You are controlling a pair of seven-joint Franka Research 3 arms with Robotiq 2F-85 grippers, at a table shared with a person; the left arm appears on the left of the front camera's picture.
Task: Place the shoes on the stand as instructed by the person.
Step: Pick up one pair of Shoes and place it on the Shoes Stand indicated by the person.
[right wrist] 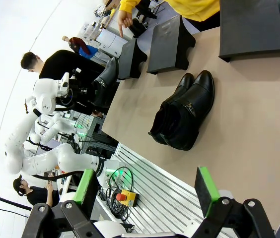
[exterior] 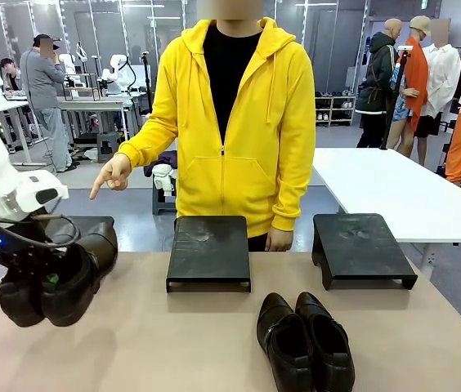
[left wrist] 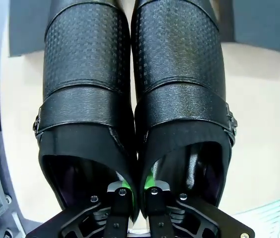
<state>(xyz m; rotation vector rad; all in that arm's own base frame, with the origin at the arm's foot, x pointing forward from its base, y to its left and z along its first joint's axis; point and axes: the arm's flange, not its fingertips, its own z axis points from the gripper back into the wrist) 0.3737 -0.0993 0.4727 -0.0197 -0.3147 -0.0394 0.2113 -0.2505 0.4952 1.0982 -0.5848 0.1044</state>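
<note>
Left gripper (left wrist: pixel 137 192): pinching pair of shoes (left wrist: pixel 135 99) by adjoining inner walls, seen from its wrist. Front: person's hand (exterior: pixel 113 175) pointing. Right gripper (right wrist: pixel 146 186): spread wide.

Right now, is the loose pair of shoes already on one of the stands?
No: the loose pair lies on the tabletop, nearer the robot than the middle stand and the right stand.

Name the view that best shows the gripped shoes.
Left wrist view: the held pair appears close, leather texture sharp, left gripper pinching the inner sides. Front view shows it partly behind that gripper; right wrist view, tiny and distant.
</note>
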